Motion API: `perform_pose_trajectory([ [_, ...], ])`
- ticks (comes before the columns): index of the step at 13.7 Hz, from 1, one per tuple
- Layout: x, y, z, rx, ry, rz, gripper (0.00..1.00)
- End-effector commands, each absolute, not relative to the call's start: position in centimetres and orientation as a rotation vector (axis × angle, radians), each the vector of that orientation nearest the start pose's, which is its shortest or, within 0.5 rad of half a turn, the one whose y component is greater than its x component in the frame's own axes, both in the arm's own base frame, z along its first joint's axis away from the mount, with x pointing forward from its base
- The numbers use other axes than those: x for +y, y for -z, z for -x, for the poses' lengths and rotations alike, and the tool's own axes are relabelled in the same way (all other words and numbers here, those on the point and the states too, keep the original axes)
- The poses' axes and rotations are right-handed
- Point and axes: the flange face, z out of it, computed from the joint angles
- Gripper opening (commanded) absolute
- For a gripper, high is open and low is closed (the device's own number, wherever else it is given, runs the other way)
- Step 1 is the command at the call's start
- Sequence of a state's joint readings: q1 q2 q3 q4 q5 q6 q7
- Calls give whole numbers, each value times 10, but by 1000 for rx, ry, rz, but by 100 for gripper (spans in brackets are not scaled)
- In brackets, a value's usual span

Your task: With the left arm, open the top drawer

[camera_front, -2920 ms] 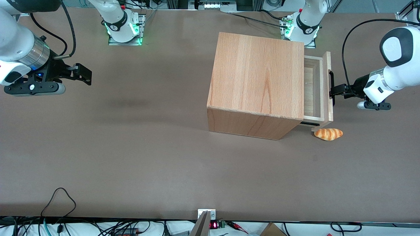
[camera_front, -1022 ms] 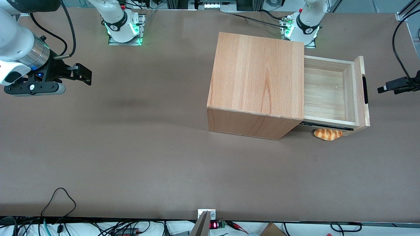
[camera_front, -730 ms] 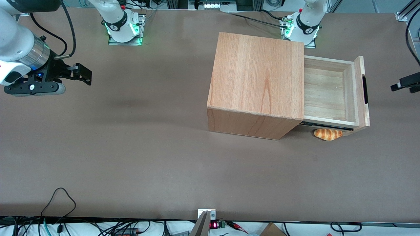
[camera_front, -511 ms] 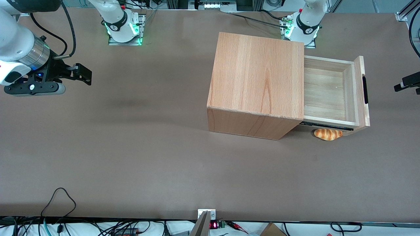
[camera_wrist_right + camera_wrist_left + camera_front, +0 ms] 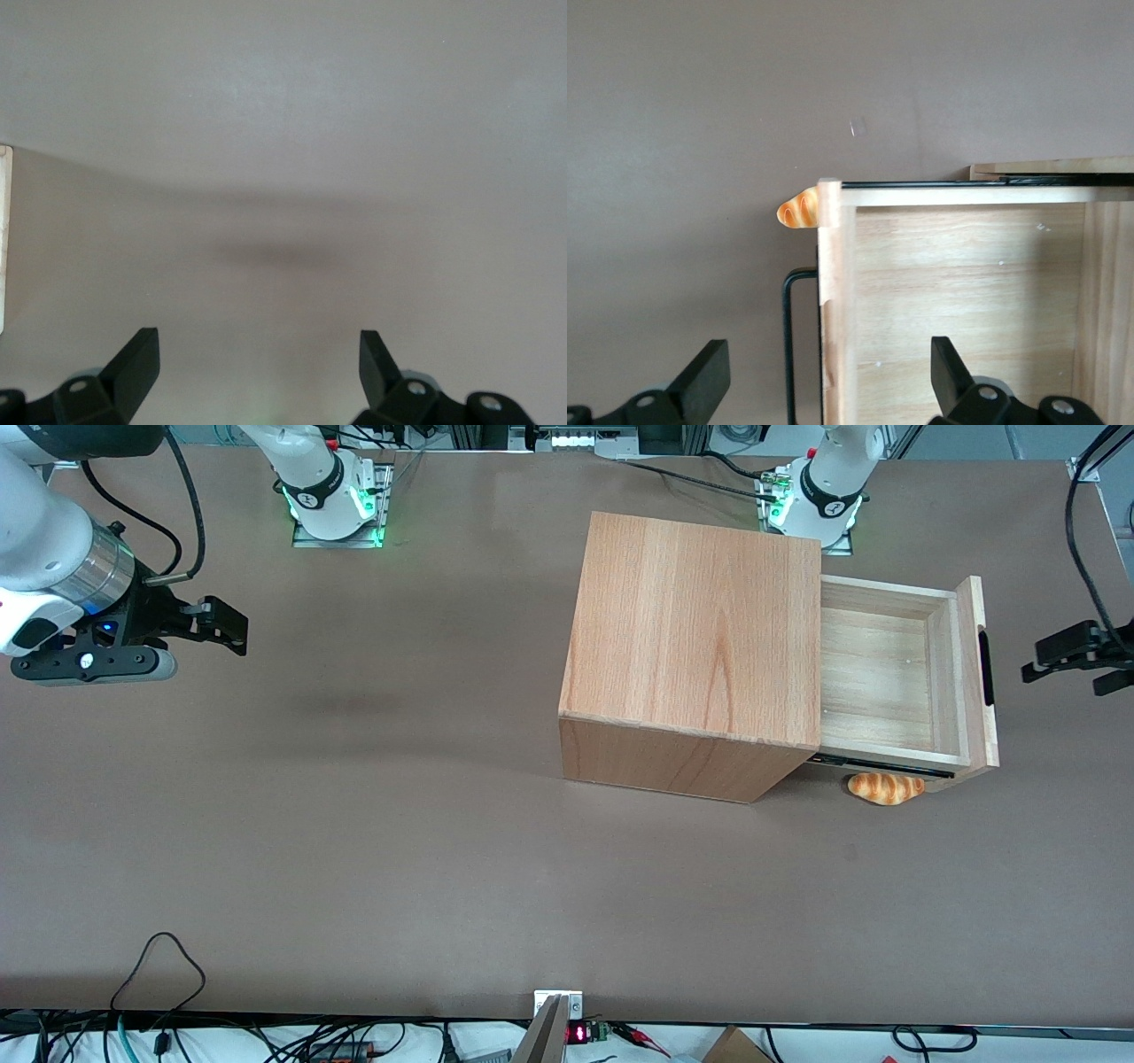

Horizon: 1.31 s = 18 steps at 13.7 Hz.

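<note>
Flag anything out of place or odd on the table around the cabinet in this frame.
One thing: a croissant lies on the bare table under the pulled-out top drawer, nearer the front camera than the cabinet. Nothing is spilled or damaged. The left gripper is open, clear of the handle.

We see a wide brown table (image 5: 354,850) carrying a light-wood cabinet (image 5: 695,629) toward the working arm's end. A small croissant (image 5: 886,787) lies on the tabletop just beside the cabinet's front corner, nearer to the front camera and tucked partly under the pulled-out top drawer (image 5: 886,677). The two arm bases (image 5: 332,500) are bolted along the table edge farthest from the front camera. The left arm's gripper (image 5: 1063,660) hangs above the table in front of the drawer, fingers spread.
</note>
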<state>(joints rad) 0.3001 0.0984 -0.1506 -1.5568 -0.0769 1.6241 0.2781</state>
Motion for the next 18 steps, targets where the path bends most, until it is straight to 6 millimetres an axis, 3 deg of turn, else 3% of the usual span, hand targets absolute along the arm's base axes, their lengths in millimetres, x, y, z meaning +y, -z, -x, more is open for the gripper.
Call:
perform_pose_trajectory([
  [1,73,-600,-579,180,3,3188,100],
  [7,32,-618,-574,82,87,3122,100],
  [10,19,-611,-553,107,152,3119,100],
  [18,32,-618,-546,42,128,3126,100],
])
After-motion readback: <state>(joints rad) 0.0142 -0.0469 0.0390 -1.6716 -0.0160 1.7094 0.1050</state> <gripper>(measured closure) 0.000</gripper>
